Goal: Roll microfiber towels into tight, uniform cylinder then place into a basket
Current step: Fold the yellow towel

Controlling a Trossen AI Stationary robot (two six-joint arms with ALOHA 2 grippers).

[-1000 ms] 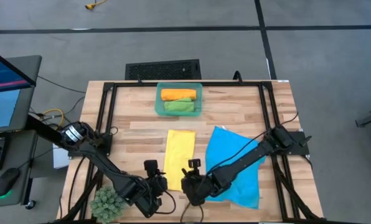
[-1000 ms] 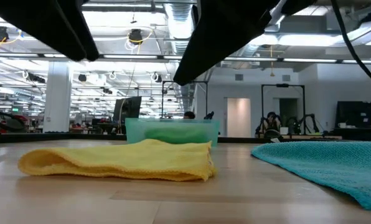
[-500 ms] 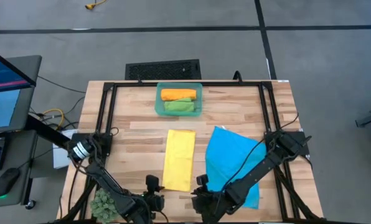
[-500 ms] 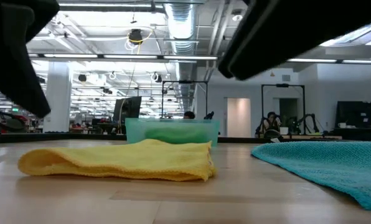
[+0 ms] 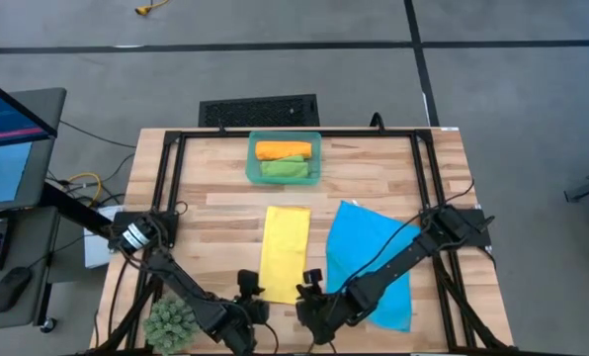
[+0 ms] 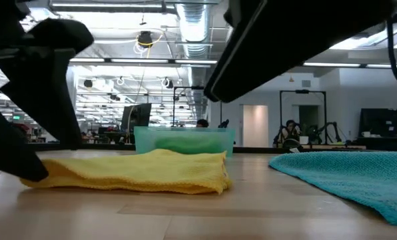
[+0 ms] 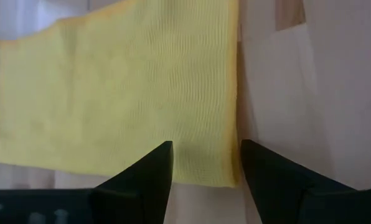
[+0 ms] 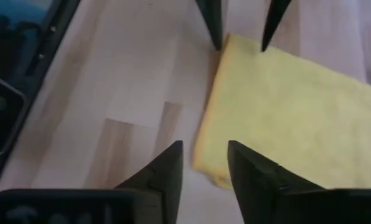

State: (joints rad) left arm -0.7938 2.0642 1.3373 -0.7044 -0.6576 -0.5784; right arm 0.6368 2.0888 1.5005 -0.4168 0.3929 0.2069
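The folded yellow microfiber towel (image 5: 285, 252) lies flat mid-tabletop (image 5: 215, 198), looking soft and light, best pinched at its near corners, where the left claw (image 7: 204, 165) and right claw (image 8: 205, 163) stand apart.

A light wooden butcher-block table (image 5: 374, 183) with a black frame along its edges carries everything. At its far edge sits the teal basket (image 5: 285, 138). A yellow towel (image 5: 285, 247), folded into a long strip, lies flat mid-table, a bright blue towel (image 5: 374, 252) spread beside it. Near the front left corner rests what looks like a spiky green plant ball (image 5: 171, 321).
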